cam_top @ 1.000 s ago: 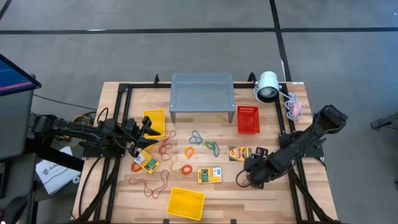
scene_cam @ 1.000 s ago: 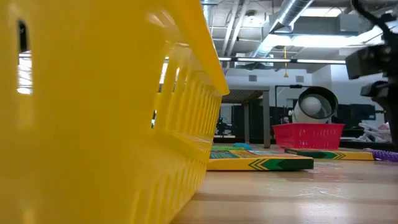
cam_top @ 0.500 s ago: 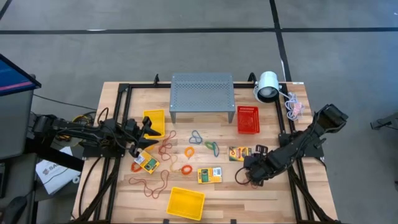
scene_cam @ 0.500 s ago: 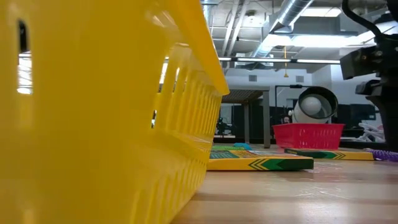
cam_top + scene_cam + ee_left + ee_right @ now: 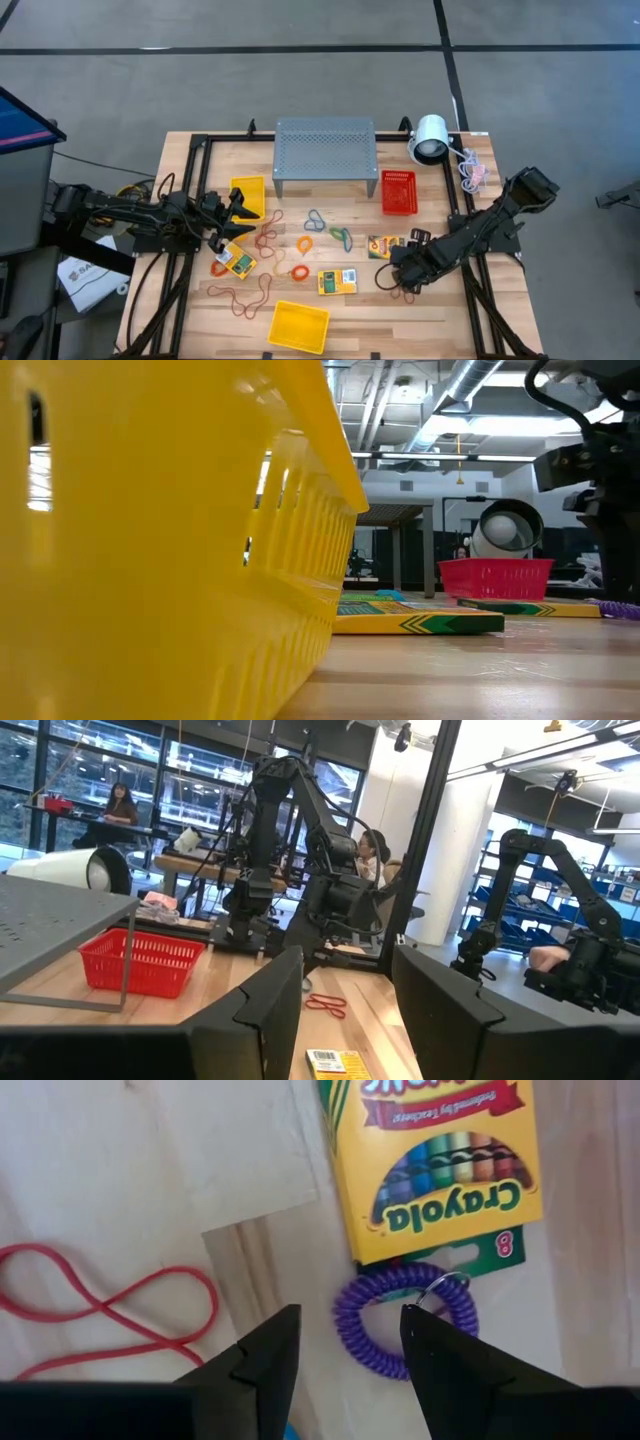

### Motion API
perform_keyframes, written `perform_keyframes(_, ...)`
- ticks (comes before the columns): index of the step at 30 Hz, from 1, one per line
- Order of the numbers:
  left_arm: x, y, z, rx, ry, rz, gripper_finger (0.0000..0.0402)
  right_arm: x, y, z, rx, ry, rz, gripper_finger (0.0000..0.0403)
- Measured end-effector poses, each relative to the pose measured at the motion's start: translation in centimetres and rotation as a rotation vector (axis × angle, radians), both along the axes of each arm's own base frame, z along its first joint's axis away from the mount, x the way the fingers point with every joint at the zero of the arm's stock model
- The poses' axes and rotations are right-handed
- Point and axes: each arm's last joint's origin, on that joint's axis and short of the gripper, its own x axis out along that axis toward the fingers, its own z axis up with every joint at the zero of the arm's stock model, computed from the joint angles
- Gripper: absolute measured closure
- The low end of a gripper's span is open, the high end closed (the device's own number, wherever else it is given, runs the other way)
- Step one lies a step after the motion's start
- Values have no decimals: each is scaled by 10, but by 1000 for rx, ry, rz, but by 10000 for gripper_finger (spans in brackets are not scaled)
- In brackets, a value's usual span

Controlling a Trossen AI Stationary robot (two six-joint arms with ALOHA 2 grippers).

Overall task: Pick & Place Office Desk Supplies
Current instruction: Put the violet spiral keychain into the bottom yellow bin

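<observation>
Right tool (image 5: 397,277), fingers parted and empty, hangs low over a purple coil ring (image 5: 408,1321) beside a crayon box (image 5: 432,1160). Left tool (image 5: 228,236), released, near another. Crayon boxes: three on desk (image 5: 440,315). Yellow baskets: two; red: one.

The table (image 5: 330,300) is evenly lit from overhead; the near yellow basket (image 5: 150,560) is rendered blurred, perhaps too close

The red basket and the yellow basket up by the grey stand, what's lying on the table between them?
In the high view, between the yellow basket and the red basket: a blue rubber band, two legs of the grey stand, otherwise bare wood.
</observation>
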Motion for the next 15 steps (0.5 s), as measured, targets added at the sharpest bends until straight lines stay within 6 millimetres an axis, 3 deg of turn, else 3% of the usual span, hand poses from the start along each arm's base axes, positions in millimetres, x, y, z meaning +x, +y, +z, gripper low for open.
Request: perform_keyframes(15, 0, 0, 0, -1, 0, 0, 247, 4, 2, -18, -27, 79, -2, 237)
